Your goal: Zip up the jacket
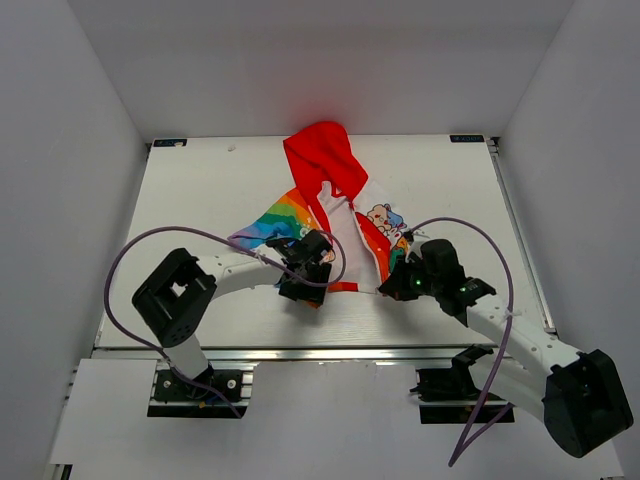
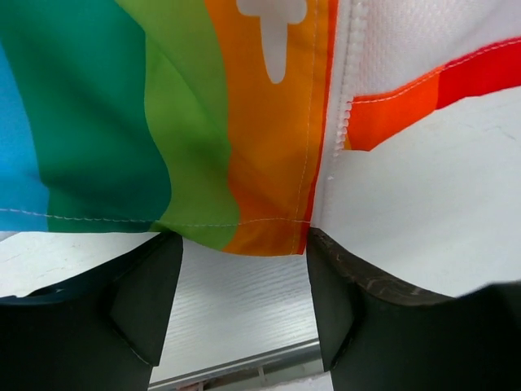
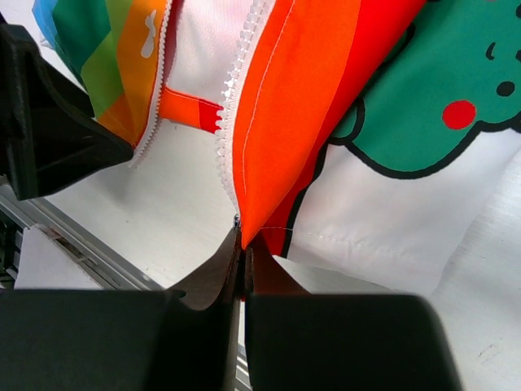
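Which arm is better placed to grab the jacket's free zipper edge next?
Left, likely. The left pincer, open, sits at the jacket's rainbow hem beside the zipper teeth; the right pincer is shut on the other front's bottom corner.

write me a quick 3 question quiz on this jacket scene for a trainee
1. True or false: the zipper of the jacket is fully closed.
2. Which gripper is shut on the jacket's bottom edge? A) left B) right C) neither
3. What colour is the hood?

Key:
1. False. The two fronts lie apart, and the teeth are not joined.
2. B. The right gripper pinches the jacket at the zipper's lower end. The left gripper is open.
3. Red.
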Controlling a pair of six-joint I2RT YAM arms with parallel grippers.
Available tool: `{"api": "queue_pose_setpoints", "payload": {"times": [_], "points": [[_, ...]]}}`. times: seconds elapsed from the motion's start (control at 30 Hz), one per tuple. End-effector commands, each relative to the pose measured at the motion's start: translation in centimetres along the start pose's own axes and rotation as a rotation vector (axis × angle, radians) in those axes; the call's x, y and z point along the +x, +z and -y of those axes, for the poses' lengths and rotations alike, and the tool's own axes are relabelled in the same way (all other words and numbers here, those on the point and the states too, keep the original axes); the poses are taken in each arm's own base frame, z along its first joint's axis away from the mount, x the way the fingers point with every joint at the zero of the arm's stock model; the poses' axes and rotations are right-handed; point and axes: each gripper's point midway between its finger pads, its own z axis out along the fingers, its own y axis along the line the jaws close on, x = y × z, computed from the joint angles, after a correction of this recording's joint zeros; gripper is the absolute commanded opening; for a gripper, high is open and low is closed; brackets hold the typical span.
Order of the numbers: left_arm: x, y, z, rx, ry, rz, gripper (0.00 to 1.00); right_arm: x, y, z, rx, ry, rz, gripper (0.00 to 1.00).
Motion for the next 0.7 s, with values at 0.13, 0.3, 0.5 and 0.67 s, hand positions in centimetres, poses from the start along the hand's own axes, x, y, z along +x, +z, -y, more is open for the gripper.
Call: {"api": "queue_pose_setpoints", "payload": {"times": [0.13,0.3,0.5,0.67], "points": [[2.3,2.3,-1.8,-0.200,0.022,-0.043,0.70,-1.1,-0.5,0.1,0.017,-0.012,0.046,0.00],[3.2,3.5,-2.3,-0.311,0.044,-0.071,0.63,-0.9,-0.5,0.3,0.024,-0.006,0.048,0.00],[4.4,5.0,-1.9,-0.306,0.068,-0.121,0.34,-0.6,-0.5,0.6,0.036,-0.004,0.049,0.00],[3.9,4.8,-1.2,-0.275,0.064,-0.108,0.00,-0.5,-0.3,0.4,0.017,-0.010,0.055,0.00]]}}
